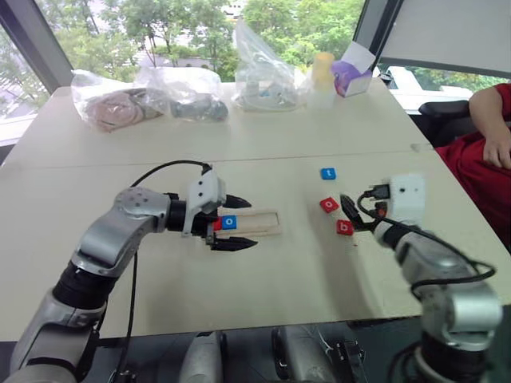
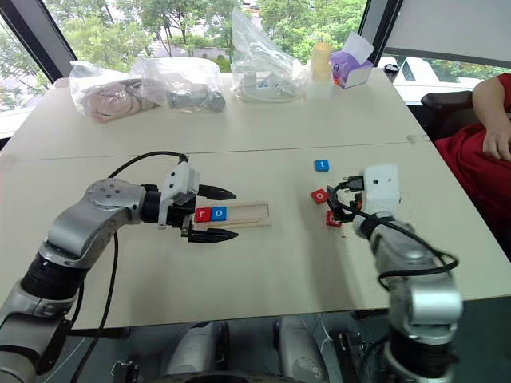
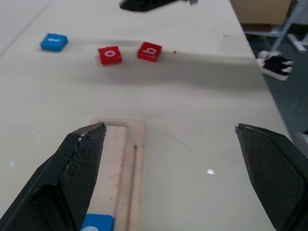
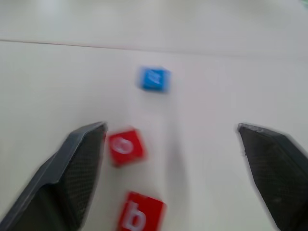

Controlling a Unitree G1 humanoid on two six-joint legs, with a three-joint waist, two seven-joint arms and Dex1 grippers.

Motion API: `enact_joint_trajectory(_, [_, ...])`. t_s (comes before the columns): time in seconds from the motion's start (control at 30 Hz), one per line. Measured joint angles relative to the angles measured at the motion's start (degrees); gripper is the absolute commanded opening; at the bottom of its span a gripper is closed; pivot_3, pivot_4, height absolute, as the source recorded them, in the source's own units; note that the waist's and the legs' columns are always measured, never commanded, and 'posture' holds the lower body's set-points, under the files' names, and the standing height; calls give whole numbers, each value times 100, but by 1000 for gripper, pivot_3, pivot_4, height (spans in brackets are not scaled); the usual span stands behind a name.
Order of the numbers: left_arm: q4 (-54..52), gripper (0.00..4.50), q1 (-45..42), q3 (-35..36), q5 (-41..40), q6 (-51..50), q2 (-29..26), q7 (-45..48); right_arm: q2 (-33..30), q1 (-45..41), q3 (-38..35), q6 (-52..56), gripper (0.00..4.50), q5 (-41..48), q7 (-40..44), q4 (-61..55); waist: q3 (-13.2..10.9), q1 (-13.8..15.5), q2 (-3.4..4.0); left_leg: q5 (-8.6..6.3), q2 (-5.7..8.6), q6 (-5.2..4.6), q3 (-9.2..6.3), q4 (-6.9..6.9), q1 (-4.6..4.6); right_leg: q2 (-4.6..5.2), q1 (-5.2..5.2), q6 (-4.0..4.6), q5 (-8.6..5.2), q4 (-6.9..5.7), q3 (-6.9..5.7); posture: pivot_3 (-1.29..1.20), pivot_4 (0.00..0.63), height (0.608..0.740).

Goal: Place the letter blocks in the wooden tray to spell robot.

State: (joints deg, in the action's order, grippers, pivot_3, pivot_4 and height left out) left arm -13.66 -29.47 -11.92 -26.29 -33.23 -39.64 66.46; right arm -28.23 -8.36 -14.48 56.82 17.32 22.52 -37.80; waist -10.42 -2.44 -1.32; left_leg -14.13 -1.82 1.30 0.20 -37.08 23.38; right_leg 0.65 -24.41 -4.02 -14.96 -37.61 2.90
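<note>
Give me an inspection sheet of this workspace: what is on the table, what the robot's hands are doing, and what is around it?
Surface: pale table, a seam across it.
Job's things: wooden tray holds a red r tile and a blue o tile at its left end; a red o tile, a red b tile and a blue t tile lie loose to the right.
Clutter: plastic bags, a yellow-capped bottle and a purple box at the far edge.
End effectors: left end effector open, straddling the tray; right end effector open, above the loose tiles.
Cables: black cable looping off the left arm.
Surroundings: windows with trees; a person in red seated on the right.
</note>
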Motion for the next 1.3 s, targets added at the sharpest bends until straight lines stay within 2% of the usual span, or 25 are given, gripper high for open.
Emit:
enact_joint_trajectory(0.03, [-51, 4500, -3, 0, -78, -100, -103, 109, -535, 245, 1, -505, 4449, 181, 815, 241, 0, 11, -2, -3, 0, -5, -3, 0, 0, -1, 6, -2, 0, 10, -5, 0, 150, 740])
enact_joint_trajectory(0.13, [-173, 4500, -12, -10, -152, -250, -428, 376, -1273, 571, 1, -1524, 4449, 439, 2312, 1292, -2, -6, -5, -7, 0, -12, 6, 0, -1, -1, 10, -1, 3, 21, -1, 0, 150, 740])
enact_joint_trajectory(0.27, [-239, 4500, -28, -13, -159, -258, -615, 584, -1862, 340, 205, -2897, 4449, 220, 3469, 3020, -4, -15, -3, -7, 0, -13, 19, -8, -4, -1, 10, 1, 3, 21, 9, 0, 150, 740])
enact_joint_trajectory(0.47, [-288, 4500, -7, 57, -166, -371, -656, 442, -1926, -606, 1017, -4667, 4449, -419, 4221, 4963, -6, -6, 0, -7, -1, -12, 19, -8, -3, -3, 9, -9, 15, 17, 9, 0, 150, 740])
enact_joint_trajectory(0.7, [-422, 4500, 261, 319, -182, -541, -1029, 339, -1784, -1177, 1472, -5543, 4449, -655, 4711, 5940, -8, -2, 1, -7, -2, -12, 17, -8, -3, -2, 8, -15, 16, 15, 9, 0, 150, 740])
enact_joint_trajectory(0.8, [-483, 4500, 294, 403, -191, -576, -1104, 319, -1746, -1384, 1582, -5766, 3557, -711, 4851, 6268, -8, -6, 0, -7, -2, -12, 18, -12, -5, -2, 10, -10, 16, 14, 9, 0, 150, 740])
enact_joint_trajectory(0.97, [-455, 4500, 375, 513, -189, -594, -1215, 300, -1622, -1531, 1617, -5719, 1139, -678, 5110, 6473, -7, -12, 1, -7, -2, -12, 18, -15, -11, -2, 15, -9, 17, 8, 10, 0, 150, 740])
enact_joint_trajectory(1.13, [-233, 4500, 615, 821, -172, -528, -1493, 325, -1560, -1560, 1609, -5250, 1142, -592, 5096, 6234, -8, -26, 2, -7, -5, -12, 19, -14, -12, -2, 13, -9, 18, 6, 11, 0, 150, 740])
enact_joint_trajectory(1.3, [105, 4500, 1174, 1415, -76, -380, -1986, 337, -1043, -2196, 1870, -3881, 1142, -233, 4873, 4826, -15, -94, 10, -7, -8, -11, 15, -14, -12, -5, -13, -9, 17, -38, 15, 0, 150, 740])
